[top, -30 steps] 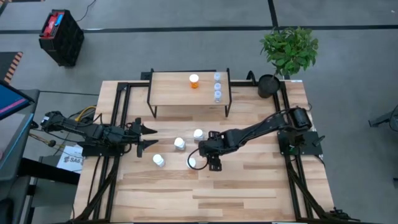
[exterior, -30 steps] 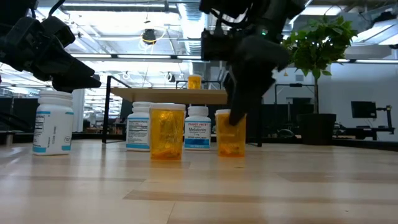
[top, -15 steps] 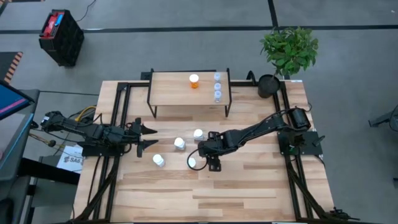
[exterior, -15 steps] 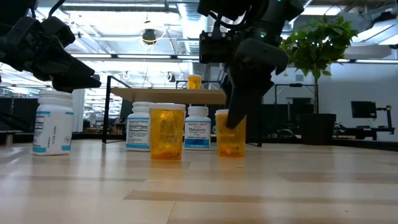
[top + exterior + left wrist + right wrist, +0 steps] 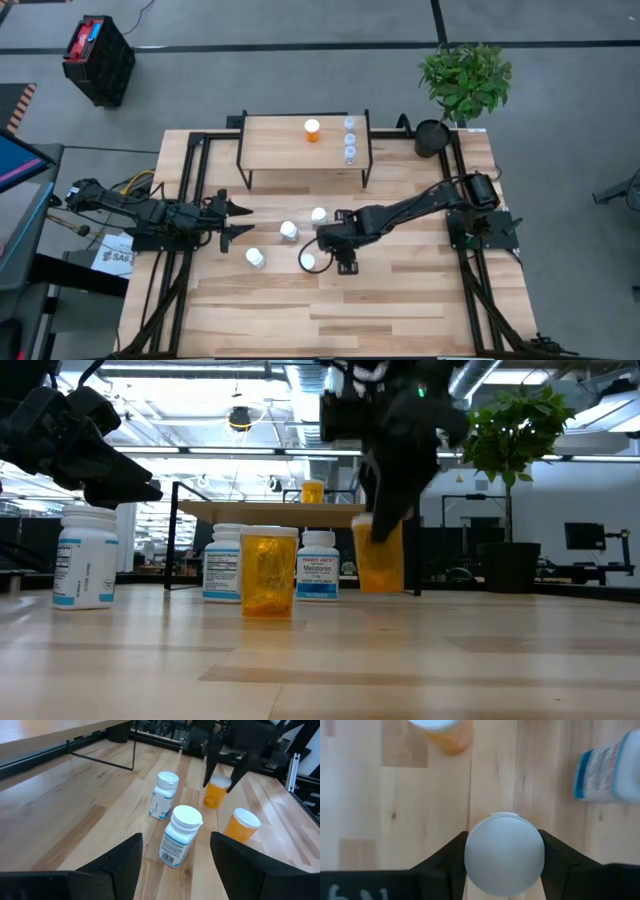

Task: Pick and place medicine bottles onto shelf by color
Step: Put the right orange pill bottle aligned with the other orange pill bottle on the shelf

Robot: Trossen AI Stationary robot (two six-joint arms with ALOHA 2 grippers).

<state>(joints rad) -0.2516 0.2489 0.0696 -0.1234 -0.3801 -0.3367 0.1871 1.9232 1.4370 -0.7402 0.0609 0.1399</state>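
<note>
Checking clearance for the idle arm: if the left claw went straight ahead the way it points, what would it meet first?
Probably the nearest white bottle, directly ahead of the open left claw; depth is uncertain.

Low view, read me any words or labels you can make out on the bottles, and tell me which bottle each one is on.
"Melatonin" on the white bottle between the two orange ones; the smaller print above and below it is too small to read.
White bottle at far left: blue-edged label, text too small to read.
White bottle behind the standing orange bottle: label too small to read.
Orange bottle in the right gripper, and the standing orange bottle: no readable text.
</note>
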